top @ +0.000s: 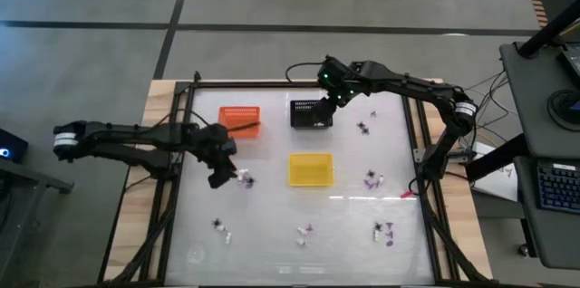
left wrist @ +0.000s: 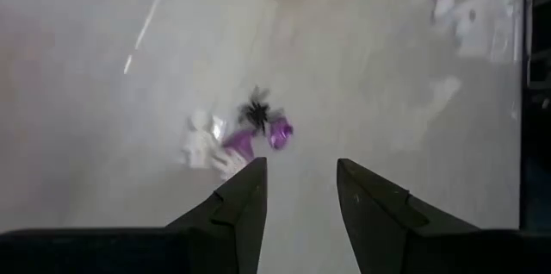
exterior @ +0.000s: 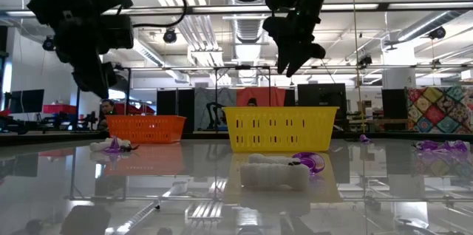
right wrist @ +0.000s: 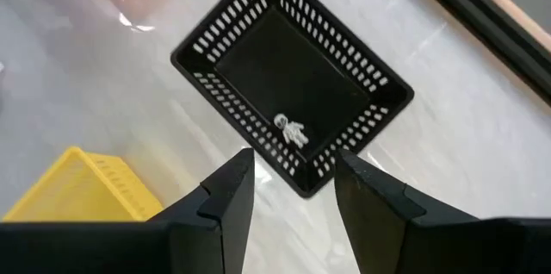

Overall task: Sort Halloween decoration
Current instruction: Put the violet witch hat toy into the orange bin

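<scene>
One white piece (right wrist: 291, 131), perhaps diagonal.

We are seeing a glossy white tabletop (top: 272, 234) mirroring the ceiling lights, edged with pale bare wood (top: 136, 225). The yellow basket (exterior: 281, 128), orange basket (exterior: 145, 128) and black basket (right wrist: 293, 76) are looking like smooth perforated plastic. The fingers (right wrist: 228, 201) are showing matt black. The purple pieces (left wrist: 258, 140) are looking slightly shiny, the white piece (right wrist: 291, 130) matt.
</scene>
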`<action>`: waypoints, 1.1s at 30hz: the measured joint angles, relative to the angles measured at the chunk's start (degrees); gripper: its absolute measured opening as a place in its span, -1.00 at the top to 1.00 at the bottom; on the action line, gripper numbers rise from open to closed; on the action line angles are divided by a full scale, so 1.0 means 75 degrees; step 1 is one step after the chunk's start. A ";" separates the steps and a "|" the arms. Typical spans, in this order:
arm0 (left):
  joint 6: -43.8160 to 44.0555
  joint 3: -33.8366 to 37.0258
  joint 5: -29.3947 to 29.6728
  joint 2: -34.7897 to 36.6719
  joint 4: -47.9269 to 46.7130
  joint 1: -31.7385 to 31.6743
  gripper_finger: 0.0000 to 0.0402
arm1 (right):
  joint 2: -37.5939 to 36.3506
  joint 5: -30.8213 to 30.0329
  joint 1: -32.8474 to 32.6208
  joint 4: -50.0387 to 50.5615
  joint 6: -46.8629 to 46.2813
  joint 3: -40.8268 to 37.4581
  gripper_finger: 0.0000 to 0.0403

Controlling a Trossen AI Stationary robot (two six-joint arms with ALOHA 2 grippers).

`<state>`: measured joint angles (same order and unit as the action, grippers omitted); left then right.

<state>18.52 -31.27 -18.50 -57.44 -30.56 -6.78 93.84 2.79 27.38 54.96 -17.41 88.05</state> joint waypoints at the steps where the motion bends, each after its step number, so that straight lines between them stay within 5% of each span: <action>1: 0.0004 0.0000 0.0014 -0.0126 0.0016 0.0120 0.38 | -0.0002 0.0000 0.0000 0.0051 0.0004 0.0000 0.25; 13: 0.0600 0.0003 0.0191 -0.1395 0.1679 0.1161 0.38 | -0.0017 0.0010 0.0000 0.0524 0.0299 0.0226 0.25; 33: 0.1047 0.0008 0.1209 -0.2958 0.2205 0.1185 0.38 | -0.0055 0.0015 0.0000 0.0662 0.0350 0.0309 0.27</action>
<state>26.38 -31.21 -9.43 -79.63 -14.02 2.11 93.43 2.90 27.38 59.93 -14.79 90.37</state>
